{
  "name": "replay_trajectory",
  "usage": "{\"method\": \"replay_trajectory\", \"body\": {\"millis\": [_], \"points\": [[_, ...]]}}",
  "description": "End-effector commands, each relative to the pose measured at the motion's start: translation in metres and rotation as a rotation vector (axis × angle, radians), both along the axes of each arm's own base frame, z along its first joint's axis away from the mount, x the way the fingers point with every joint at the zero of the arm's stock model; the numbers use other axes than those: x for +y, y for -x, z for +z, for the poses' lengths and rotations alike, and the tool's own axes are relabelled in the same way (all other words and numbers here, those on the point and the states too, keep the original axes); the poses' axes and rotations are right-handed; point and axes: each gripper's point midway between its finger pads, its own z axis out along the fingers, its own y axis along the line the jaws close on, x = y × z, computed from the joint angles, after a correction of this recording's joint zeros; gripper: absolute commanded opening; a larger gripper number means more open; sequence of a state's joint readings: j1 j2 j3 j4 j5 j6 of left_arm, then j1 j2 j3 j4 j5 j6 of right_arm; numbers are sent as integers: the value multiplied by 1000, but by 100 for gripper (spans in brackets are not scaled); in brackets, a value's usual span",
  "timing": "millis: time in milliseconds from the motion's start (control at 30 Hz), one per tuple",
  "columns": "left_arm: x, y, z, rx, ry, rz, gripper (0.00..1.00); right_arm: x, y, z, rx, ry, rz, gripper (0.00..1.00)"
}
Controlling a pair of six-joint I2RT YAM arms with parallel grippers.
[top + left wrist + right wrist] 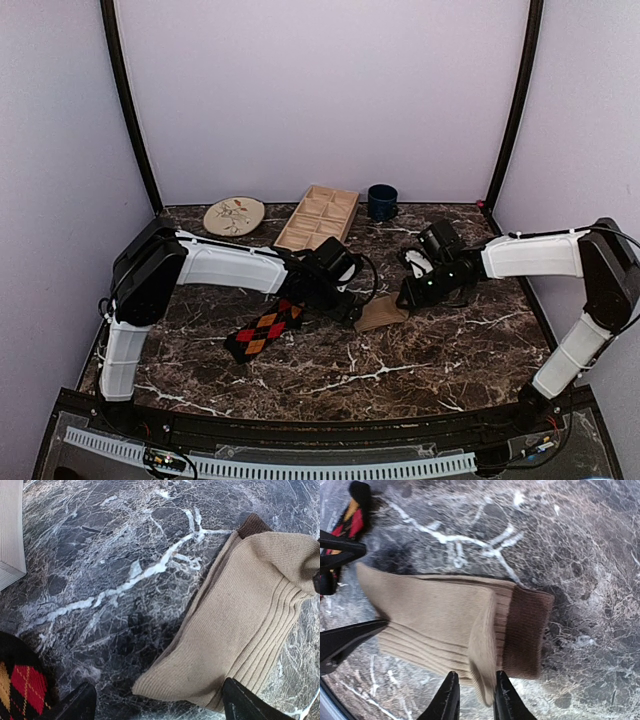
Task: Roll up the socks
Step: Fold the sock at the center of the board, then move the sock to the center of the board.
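**Two socks, apart, neither rolled**

I see the tan sock (382, 314) lying ribbed and folded over itself near the middle of the table (450, 370), dark brown cuff showing. The argyle sock (265, 330), black with red-orange diamonds, lies stretched diagonally to its left.

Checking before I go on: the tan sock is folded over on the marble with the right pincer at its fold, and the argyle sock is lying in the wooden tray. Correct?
Not quite. The argyle sock is not in the wooden tray; the top view shows it lying flat on the marble table, on the left arm's side. The rest holds: the tan sock is folded over, with the right pincer at its fold.
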State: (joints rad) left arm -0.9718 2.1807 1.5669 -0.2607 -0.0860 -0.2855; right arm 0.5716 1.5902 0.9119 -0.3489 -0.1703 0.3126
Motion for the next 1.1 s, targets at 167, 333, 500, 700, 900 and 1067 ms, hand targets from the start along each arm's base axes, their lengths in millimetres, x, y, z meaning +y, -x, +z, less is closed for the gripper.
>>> {"method": "replay_trajectory", "body": {"millis": [167,333,500,700,900,1067], "points": [[-4,5,0,23,-1,-4,90,-6,-14,-14,-10,45,-20,24],[-5,5,1,18,-6,-2,90,-8,-23,-11,-29,68,-35,23],[-3,6,0,17,-17,5,90,-11,-30,-6,-46,75,-48,23],[-3,5,0,17,-16,8,90,-11,-35,-4,-46,71,-51,23],[-3,5,0,18,-13,10,90,-9,-38,-9,-36,74,-42,21],[-4,5,0,21,-8,16,90,-9,-39,-16,-26,83,-38,17]]}}
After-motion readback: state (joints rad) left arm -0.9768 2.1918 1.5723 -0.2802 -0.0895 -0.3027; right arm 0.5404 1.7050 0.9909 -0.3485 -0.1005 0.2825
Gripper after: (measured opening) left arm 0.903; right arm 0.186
